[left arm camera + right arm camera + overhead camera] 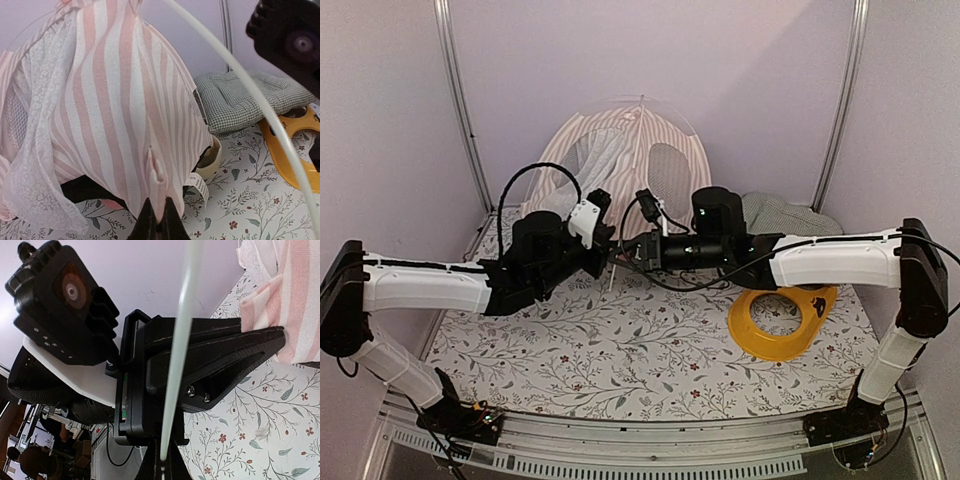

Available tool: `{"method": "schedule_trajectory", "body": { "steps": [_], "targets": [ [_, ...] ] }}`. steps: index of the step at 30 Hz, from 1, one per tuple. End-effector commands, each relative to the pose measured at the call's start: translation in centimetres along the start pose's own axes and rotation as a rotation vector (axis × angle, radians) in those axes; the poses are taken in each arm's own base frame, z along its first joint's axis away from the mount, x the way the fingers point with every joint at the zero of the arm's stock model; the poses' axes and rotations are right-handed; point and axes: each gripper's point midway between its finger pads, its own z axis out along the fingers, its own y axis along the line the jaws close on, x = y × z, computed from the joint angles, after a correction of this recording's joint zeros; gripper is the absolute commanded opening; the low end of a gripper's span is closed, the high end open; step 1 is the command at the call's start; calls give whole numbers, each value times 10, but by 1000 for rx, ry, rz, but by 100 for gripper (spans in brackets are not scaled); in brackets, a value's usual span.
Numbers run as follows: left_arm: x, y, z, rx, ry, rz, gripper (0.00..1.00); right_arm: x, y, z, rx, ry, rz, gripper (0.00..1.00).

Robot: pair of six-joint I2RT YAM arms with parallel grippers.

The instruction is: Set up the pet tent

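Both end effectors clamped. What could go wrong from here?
The left end effector pinches only a narrow fold of the pet tent; a pull may slip it free.
The right end effector holds the thin pole, which is bowed; it could spring out.
Both end effectors sit very close together; they may collide.

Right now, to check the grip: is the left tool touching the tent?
Touching. The left wrist view shows the left tool shut on a striped fold of the tent.

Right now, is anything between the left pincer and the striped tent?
Nothing. In the left wrist view the left pincer is shut on a pink-striped fold of the pet tent.
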Motion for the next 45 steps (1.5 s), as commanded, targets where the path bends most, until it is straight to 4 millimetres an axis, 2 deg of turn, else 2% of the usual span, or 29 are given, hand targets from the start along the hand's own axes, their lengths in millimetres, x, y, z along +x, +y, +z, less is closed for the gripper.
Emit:
{"method": "schedule_trajectory", "body": {
  "steps": [1,2,6,10,18,28,32,45],
  "targets": [
    [-6,-3,-9,30,-48,-31,0,-27,25,1,-47,-67,-67,0],
    [2,-8,-14,44,-38,-28,0,-31,28,0,-47,-77,-70,0],
    [16,-24,-40,91,-42,-36,0,-53,34,-3,-32,-135,-93,0],
    [37,-41,-63,130,-15,-32,0,-76,34,-9,-13,-196,-104,0],
    [79,-58,-90,160,65,-32,0,-111,43,-11,-9,-280,-144,0],
    [117,-79,-104,187,147,-37,0,-144,47,-20,-3,-356,-165,0],
    [126,-87,-108,203,163,-44,0,-153,48,-21,7,-382,-179,0],
    [146,-106,-120,216,213,-37,0,-183,27,-33,58,-452,-188,0]
  ]
}}
